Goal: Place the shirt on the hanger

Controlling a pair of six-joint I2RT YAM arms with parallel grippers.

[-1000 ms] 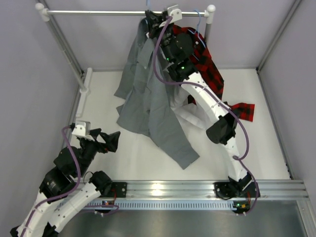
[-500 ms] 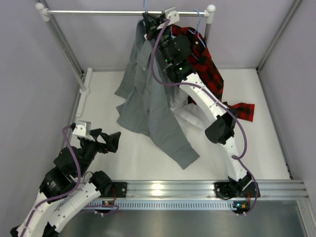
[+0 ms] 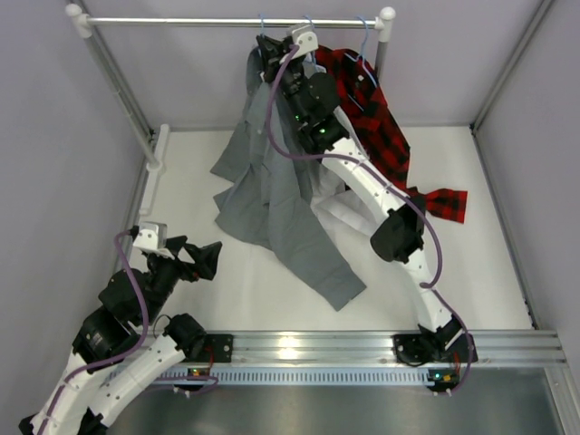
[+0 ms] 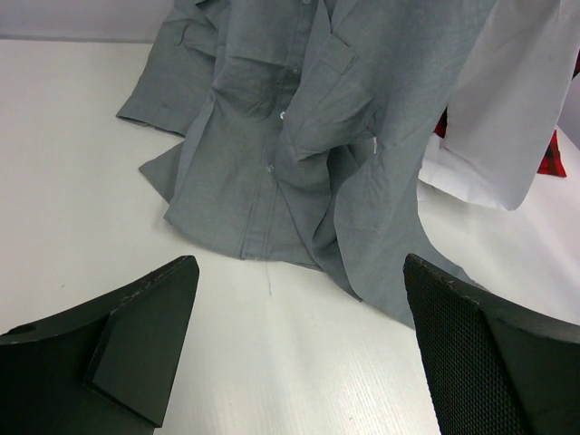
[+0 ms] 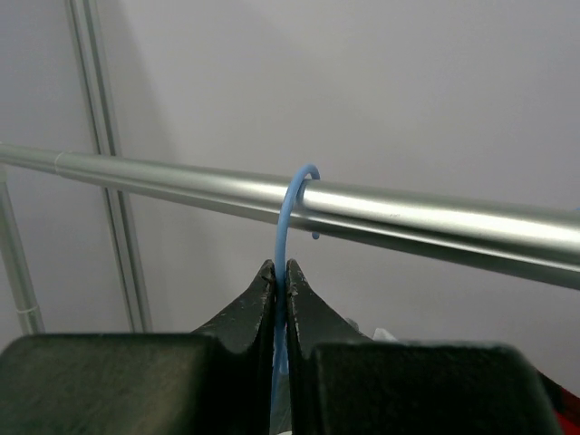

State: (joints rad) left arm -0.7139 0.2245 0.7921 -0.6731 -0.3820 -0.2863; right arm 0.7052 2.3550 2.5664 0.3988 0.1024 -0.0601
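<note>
The grey shirt (image 3: pixel 272 195) hangs from the light-blue hanger (image 5: pixel 285 227) and trails down onto the white table; its lower part shows in the left wrist view (image 4: pixel 299 136). My right gripper (image 5: pixel 280 272) is shut on the hanger's hook stem, and the hook sits over the metal rail (image 5: pixel 408 217). In the top view the right gripper (image 3: pixel 268 47) is high at the rail, at the shirt's collar. My left gripper (image 3: pixel 204 256) is open and empty, low near the table's front left, apart from the shirt; in its own view it (image 4: pixel 299 353) faces the shirt's hem.
A red-and-black plaid shirt (image 3: pixel 372 118) hangs on the rail (image 3: pixel 181 22) to the right of the grey one. A white shirt (image 3: pixel 349 213) hangs from the rail behind the right arm, also showing in the left wrist view (image 4: pixel 503 118). Rack posts (image 3: pixel 118 86) stand at the left.
My right gripper has moved down and left with the hanger, bringing its hook onto the rail. The grey shirt still trails onto the table. The left arm has not moved.
</note>
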